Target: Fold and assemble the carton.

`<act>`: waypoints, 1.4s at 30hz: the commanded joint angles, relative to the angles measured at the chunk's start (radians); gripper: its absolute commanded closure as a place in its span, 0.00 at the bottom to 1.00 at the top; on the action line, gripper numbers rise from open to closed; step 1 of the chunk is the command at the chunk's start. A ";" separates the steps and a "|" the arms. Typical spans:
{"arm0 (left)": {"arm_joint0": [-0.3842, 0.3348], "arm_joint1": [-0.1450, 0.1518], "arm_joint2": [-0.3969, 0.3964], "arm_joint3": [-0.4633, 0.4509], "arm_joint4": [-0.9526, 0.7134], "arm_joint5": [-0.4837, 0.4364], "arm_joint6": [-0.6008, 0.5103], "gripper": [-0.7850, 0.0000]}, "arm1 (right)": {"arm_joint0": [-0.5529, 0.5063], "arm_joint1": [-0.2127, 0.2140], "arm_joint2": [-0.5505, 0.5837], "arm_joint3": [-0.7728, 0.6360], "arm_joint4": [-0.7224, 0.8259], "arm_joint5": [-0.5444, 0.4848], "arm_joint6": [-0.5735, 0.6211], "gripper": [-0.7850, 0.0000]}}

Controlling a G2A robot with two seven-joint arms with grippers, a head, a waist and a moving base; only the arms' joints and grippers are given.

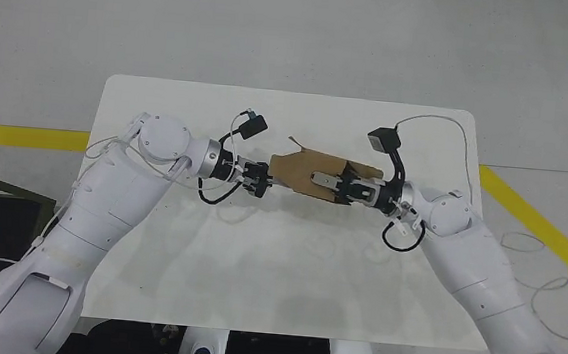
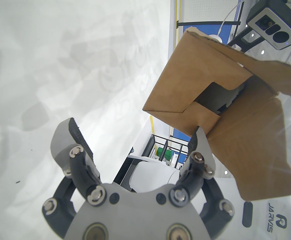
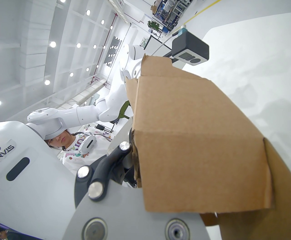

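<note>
Right gripper (image 1: 348, 190) clamps the carton (image 2: 181, 79) wall; left gripper (image 2: 135, 127) fingers (image 2: 200, 147) spread wide, empty, one tip touching a loose flap (image 2: 202, 118). Keep carton steady, press flap in squarely.

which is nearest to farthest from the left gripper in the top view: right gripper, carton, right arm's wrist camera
From the left gripper:
1. carton, right at its fingertips, mid table.
2. right gripper, on the carton's far end.
3. right arm's wrist camera, beyond that, toward the table's back edge.
</note>
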 commanded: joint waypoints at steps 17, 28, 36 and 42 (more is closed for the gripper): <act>0.013 0.018 -0.070 0.023 -0.009 -0.013 0.018 0.00 | -0.028 0.005 0.016 0.026 0.012 0.028 0.119 1.00; 0.021 0.024 -0.078 -0.009 0.008 0.002 0.029 0.00 | -0.034 -0.007 -0.023 0.014 -0.024 0.039 0.138 1.00; 0.008 0.014 -0.044 0.014 0.000 -0.001 0.016 0.00 | -0.025 -0.010 -0.005 0.029 -0.007 0.024 0.115 1.00; 0.012 0.014 -0.042 0.017 -0.006 -0.001 0.010 0.00 | -0.019 -0.012 0.006 0.023 0.001 0.019 0.105 1.00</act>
